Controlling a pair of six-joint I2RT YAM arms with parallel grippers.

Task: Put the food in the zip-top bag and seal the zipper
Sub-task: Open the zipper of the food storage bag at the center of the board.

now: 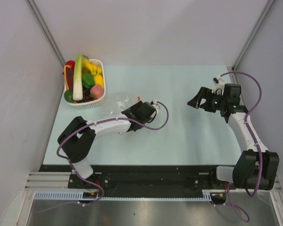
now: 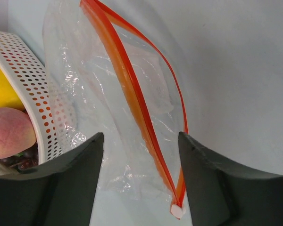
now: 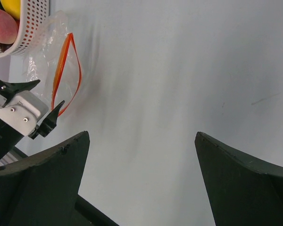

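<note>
Hovering with jaws spread over the zip-top bag, which lies gaping just beside the white basket holding the food, the left gripper should pinch one zipper lip cleanly, not loose film; the right gripper hangs open, well apart

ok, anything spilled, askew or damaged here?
Nothing stands out. The food sits in the white basket, none spilled. The zip-top bag lies crinkled beside it, mouth open, by the open left tool. The right tool is open, holding nothing.
</note>
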